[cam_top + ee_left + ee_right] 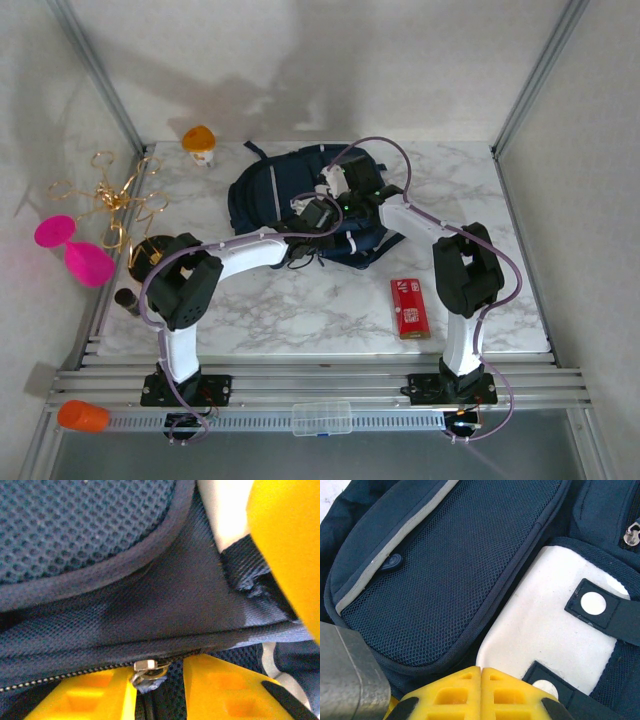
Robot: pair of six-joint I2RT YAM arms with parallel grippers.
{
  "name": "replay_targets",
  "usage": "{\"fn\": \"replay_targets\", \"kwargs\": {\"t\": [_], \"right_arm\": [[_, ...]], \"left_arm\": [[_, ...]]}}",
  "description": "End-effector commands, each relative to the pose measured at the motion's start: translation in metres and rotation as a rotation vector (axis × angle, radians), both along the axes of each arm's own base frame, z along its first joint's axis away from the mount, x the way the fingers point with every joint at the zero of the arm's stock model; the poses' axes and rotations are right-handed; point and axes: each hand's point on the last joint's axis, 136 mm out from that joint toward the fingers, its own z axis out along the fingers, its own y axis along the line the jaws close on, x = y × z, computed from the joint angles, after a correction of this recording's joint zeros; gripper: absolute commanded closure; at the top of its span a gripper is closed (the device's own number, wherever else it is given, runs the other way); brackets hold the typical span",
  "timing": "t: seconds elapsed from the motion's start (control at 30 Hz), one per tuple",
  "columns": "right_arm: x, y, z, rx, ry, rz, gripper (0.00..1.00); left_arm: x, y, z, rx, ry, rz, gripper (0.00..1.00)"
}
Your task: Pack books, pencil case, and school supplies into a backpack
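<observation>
Yellow fingers of the left gripper point(159, 685) stand slightly apart with a metal zipper pull point(145, 666) between them. The right gripper point(481, 680), pressed together and empty, hovers over the mesh pocket point(455, 555) and white patch point(540, 630) of the navy backpack point(262, 195). The backpack lies flat at the back middle of the white marble table point(300, 310), its long axis roughly left to right, within pale walls.

school supplies point(409, 307) near-R of backpack point(262, 195)
</observation>
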Motion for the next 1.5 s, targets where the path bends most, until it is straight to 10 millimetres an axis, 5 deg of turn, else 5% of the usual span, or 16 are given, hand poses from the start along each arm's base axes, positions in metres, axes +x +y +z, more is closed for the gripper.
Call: {"fn": "replay_targets", "kwargs": {"t": [0.0, 0.37, 0.53, 0.7, 0.9, 1.03, 1.13, 1.27, 1.37, 1.47], "right_arm": [[0.009, 0.007, 0.035, 0.076, -0.077, 0.005, 1.00], [0.011, 0.002, 0.037, 0.066, -0.088, -0.008, 1.00], [0.019, -0.011, 0.038, 0.062, -0.084, -0.056, 1.00], [0.024, -0.022, 0.045, 0.038, -0.118, -0.090, 1.00], [0.010, -0.007, 0.048, 0.089, -0.063, -0.060, 1.00], [-0.010, -0.008, 0.056, 0.151, 0.055, -0.100, 1.00], [-0.035, -0.010, 0.065, 0.259, 0.144, -0.125, 0.82], [-0.057, -0.021, 0.079, 0.431, 0.289, -0.272, 0.33], [-0.070, -0.026, 0.078, 0.605, 0.435, -0.427, 0.22], [-0.077, -0.035, 0.049, 0.688, 0.589, -0.658, 0.14]], "left_arm": [[0.023, -0.001, 0.023, -0.025, -0.111, 0.067, 0.75], [0.018, 0.013, 0.056, -0.024, -0.176, 0.031, 1.00], [-0.002, 0.032, 0.060, 0.044, -0.132, -0.033, 1.00], [-0.028, 0.058, 0.038, 0.110, -0.014, -0.131, 1.00], [-0.031, 0.055, 0.027, 0.117, 0.011, -0.201, 1.00], [-0.021, 0.040, 0.038, 0.040, -0.020, -0.201, 1.00], [-0.018, 0.039, 0.041, 0.023, -0.049, -0.188, 1.00], [-0.019, 0.043, 0.040, 0.030, -0.066, -0.183, 1.00], [-0.021, 0.038, 0.040, 0.001, -0.072, -0.207, 1.00], [-0.021, 0.030, 0.045, -0.037, -0.087, -0.225, 1.00]]}}
